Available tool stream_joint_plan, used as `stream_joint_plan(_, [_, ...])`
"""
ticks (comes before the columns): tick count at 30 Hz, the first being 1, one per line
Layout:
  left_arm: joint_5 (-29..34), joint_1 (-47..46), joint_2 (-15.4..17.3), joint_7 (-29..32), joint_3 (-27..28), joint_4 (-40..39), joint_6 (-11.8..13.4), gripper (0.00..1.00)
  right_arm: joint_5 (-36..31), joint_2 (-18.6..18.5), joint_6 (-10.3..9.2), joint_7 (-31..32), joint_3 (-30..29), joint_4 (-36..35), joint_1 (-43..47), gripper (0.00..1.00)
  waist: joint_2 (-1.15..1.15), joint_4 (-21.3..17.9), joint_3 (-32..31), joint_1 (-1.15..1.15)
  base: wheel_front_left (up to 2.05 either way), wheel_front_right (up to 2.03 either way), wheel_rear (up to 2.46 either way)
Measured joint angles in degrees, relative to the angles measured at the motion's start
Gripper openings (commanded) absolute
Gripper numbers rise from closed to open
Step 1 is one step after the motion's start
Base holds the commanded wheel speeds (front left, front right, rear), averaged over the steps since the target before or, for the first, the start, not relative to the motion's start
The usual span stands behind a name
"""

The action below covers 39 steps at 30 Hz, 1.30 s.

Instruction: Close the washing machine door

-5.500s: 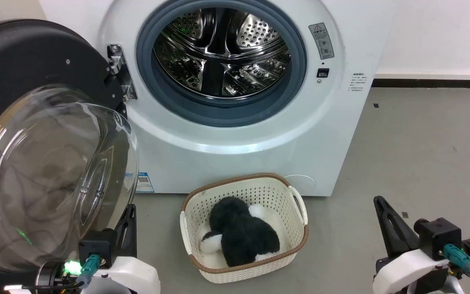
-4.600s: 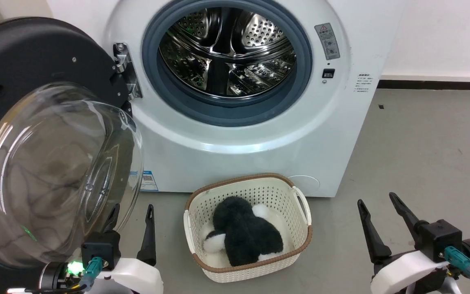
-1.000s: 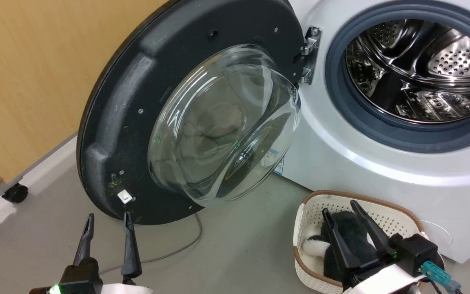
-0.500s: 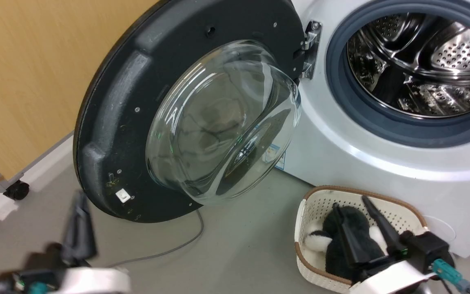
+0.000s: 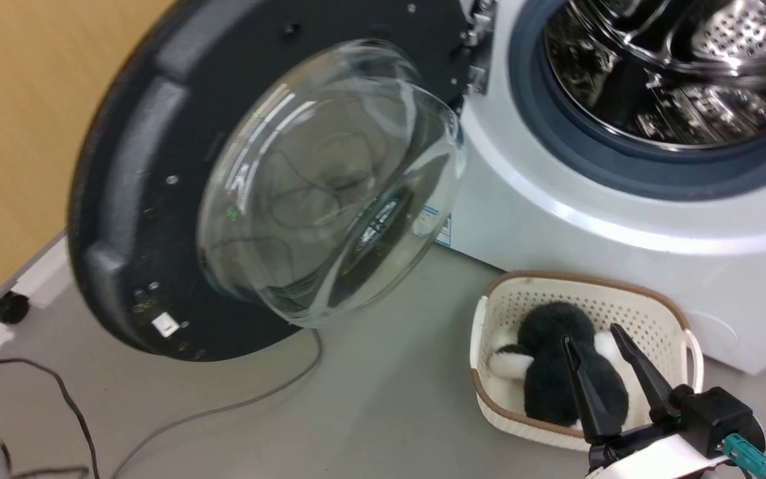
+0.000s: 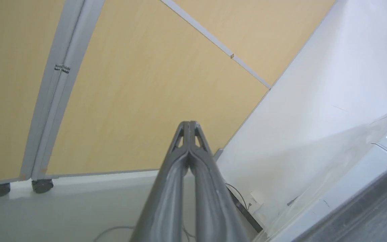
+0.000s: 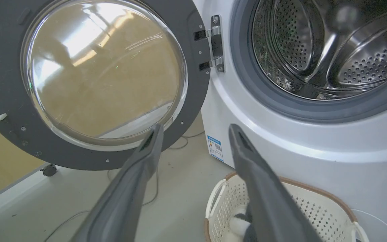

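The washing machine door (image 5: 124,199) stands open at the left of the washing machine (image 5: 556,219), and on the floor (image 5: 389,412) just before the machine sits a basket (image 5: 483,346) with a soft toy (image 5: 556,379) in it, while a cable (image 5: 256,397) lies under the door.

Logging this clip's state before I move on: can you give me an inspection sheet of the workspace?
Surface: grey floor, smooth.
Job's things: washing machine door swung wide open, hinged at the opening's left; washing machine drum shows no laundry.
Clutter: cream basket holding a black-and-white plush toy, on the floor before the washer.
Grippers: left gripper shut, holding nothing; right gripper open, near the basket.
Cables: grey cable below the door; black cable at lower left.
Surroundings: wood-coloured panel on castors.
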Motion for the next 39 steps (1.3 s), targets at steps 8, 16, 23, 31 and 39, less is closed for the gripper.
stream_joint_plan(8, [-28.1,-8.8,-1.8,26.0,7.5,12.8,0.0,0.0,0.1,-0.6,0.0,0.0,-0.4,0.0,-0.9,1.0,0.0,-2.5,1.7,0.0,0.0,0.0,0.0])
stream_joint_plan(16, [-32.1,-7.3,-2.6,34.5,6.9,11.9,0.8,0.0,0.2,-0.6,0.0,0.0,-1.2,0.0,-1.3,1.0,0.0,-2.7,1.0,0.0,0.0,0.0,0.0])
stream_joint_plan(23, [-32.9,-3.0,-3.3,40.5,4.6,8.9,0.3,0.0,0.3,0.2,0.0,0.0,-1.6,0.0,-1.2,1.0,0.0,-3.1,-0.4,0.0,0.0,0.0,0.0])
stream_joint_plan(31, [-35.3,5.4,-8.2,49.2,-0.8,0.3,0.0,0.0,0.6,1.2,0.0,0.0,-2.9,0.0,-1.0,1.0,0.0,-4.6,-2.6,0.0,0.0,0.0,0.0])
stream_joint_plan(39, [-39.6,14.6,-10.4,53.1,-7.1,-10.6,1.2,0.0,0.5,1.9,0.0,0.0,-3.5,-0.1,0.0,1.0,0.0,-8.4,-4.1,-0.01,0.0,0.0,0.0])
